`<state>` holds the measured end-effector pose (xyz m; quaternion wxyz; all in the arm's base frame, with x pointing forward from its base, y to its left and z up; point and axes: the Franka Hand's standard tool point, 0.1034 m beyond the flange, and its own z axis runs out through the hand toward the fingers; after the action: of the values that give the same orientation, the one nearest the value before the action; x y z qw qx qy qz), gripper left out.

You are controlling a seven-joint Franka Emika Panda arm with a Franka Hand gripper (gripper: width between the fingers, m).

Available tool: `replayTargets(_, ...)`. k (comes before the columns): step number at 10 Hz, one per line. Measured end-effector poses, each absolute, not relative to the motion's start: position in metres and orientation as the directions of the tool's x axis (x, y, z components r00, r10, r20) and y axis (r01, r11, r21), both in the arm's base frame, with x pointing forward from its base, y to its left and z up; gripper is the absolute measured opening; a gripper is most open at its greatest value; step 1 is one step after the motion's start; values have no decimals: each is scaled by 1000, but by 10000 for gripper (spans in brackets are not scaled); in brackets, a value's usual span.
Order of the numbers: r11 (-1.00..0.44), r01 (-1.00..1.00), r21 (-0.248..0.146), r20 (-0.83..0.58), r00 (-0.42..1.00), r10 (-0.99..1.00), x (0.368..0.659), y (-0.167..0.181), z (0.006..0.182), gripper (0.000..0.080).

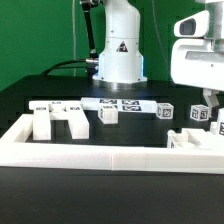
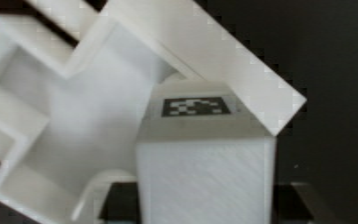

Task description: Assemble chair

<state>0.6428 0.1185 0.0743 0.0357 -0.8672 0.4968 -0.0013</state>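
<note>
Currently the gripper (image 1: pixel 207 101) sits low at the exterior view's right, above the black table (image 1: pixel 130 137), jaws clamped on a tagged chair part (image 2: pixel 202 165). Wrist view: that part fills the gap between the two fingers and runs away from the camera as a flat white slab, with a black-and-white tag (image 2: pixel 197 105) on its far end. Behind it lies a bigger blocky chair part (image 2: pixel 69 90), white with stepped edges; whether the two touch I can't tell. In the exterior view the space under the gripper is a cluster of tagged pieces (image 1: pixel 203 116), too small to separate the held one from its neighbours. Rest of the chair is loose on the table: two blocky white pieces (image 1: pixel 45 122) at the exterior view's left, side by side, a small cube (image 1: pixel 108 115) near the middle, a tagged cube (image 1: pixel 165 112) right of that, and one more white piece (image 1: pixel 185 142) nearer the camera, just beside the border rail (image 1: pixel 110 160). The rail runs along the near edge and turns up at the exterior view's left. The marker board (image 1: pixel 100 103) lies flat behind the loose pieces, in front of the robot base (image 1: pixel 120 50). Green backdrop (image 1: pixel 40 40) behind everything.
</note>
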Motion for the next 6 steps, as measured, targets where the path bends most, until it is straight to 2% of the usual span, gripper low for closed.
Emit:
replayTargets(3,-304,-951,-49,-45,306,-951,641,118,75,291)
replayTargets(6,-186,-982,-41,-55,188,-981,641,118,75,291)
